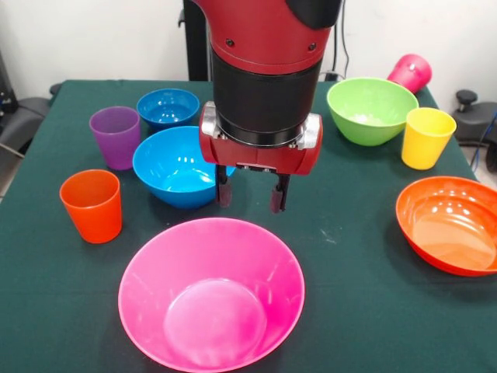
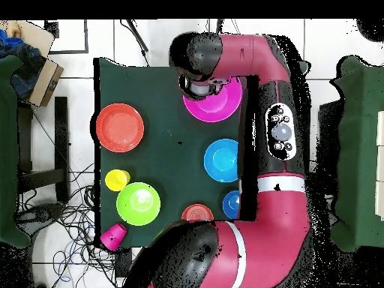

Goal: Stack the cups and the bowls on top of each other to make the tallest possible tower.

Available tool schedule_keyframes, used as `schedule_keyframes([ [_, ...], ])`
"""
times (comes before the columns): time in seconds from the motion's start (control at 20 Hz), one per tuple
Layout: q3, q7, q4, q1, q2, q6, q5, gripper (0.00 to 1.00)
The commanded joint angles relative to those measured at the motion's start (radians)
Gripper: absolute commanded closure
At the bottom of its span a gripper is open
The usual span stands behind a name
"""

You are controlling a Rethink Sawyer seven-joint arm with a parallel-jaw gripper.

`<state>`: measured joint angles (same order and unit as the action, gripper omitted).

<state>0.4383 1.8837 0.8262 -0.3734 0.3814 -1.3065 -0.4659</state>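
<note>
Gripper: the gripper [image 1: 251,193] hangs with its two dark fingers parted and empty, just above the far rim of the very large pink bowl [image 1: 211,295].
Pink bowl: glossy, round, deep, at the table's [image 1: 365,311] front edge in the front view.
Blue bowls: the medium blue bowl [image 1: 175,165] sits just beside the fingers; the small blue bowl [image 1: 168,107] is behind it.
Cups: smooth tapered tumblers; the purple cup [image 1: 116,136] and the orange cup [image 1: 92,204] stand upright toward one side edge, the yellow cup [image 1: 426,137] near the opposite edge, the magenta cup [image 1: 411,72] lies tipped at a far corner.
Other bowls: the lime green bowl [image 1: 371,109] is beside the yellow cup; the large orange bowl [image 1: 449,224] is at the side edge.
Overhead: a small orange bowl [image 2: 196,214] shows partly beside the arm [image 2: 266,150].
</note>
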Motion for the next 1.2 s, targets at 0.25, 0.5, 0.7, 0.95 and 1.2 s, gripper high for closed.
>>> schedule_keyframes([
  [0.25,-0.005,-0.192,0.079,0.027,0.017,0.018,-0.052,0.0],
  [0.5,-0.009,-0.19,0.066,0.042,0.016,-0.002,-0.058,0.0],
  [0.7,-0.017,-0.171,0.068,0.058,0.015,0.007,-0.066,0.0],
  [0.95,-0.022,-0.158,0.054,0.079,0.014,-0.012,-0.072,0.0],
  [1.2,-0.029,-0.149,0.053,0.092,0.018,-0.019,-0.069,0.0],
])
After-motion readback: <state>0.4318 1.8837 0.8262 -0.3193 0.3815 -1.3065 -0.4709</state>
